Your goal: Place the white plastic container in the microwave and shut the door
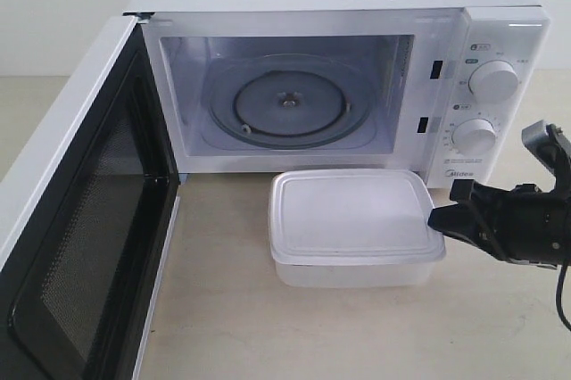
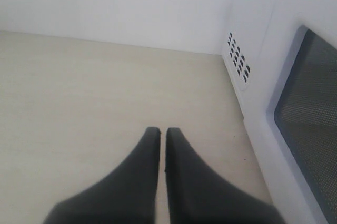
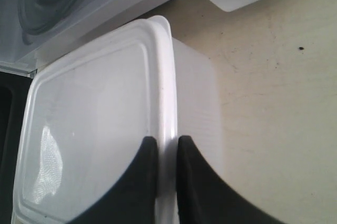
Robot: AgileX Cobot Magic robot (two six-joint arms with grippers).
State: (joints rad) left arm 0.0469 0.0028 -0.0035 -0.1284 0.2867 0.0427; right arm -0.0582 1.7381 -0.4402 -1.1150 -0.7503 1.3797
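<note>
Pale tabletop [image 1: 357, 335] bears the white plastic container [image 1: 352, 215], its rim pinched by the right pincer [image 3: 167, 141].

A pale beige desk [image 1: 357, 335] with a matte, faintly streaked top fills the foreground of the exterior view and runs back to a plain white wall [image 1: 53, 5], brightly lit. From the left wrist camera, desk and wall meet in a straight, slightly shadowed seam, the desk's grain showing as faint lines running across the view. The right wrist camera shows the desk's surface at close range, with light scuffs, fine grey flecks and one small dark speck [image 3: 300, 49] lying by itself on the bare top.
</note>
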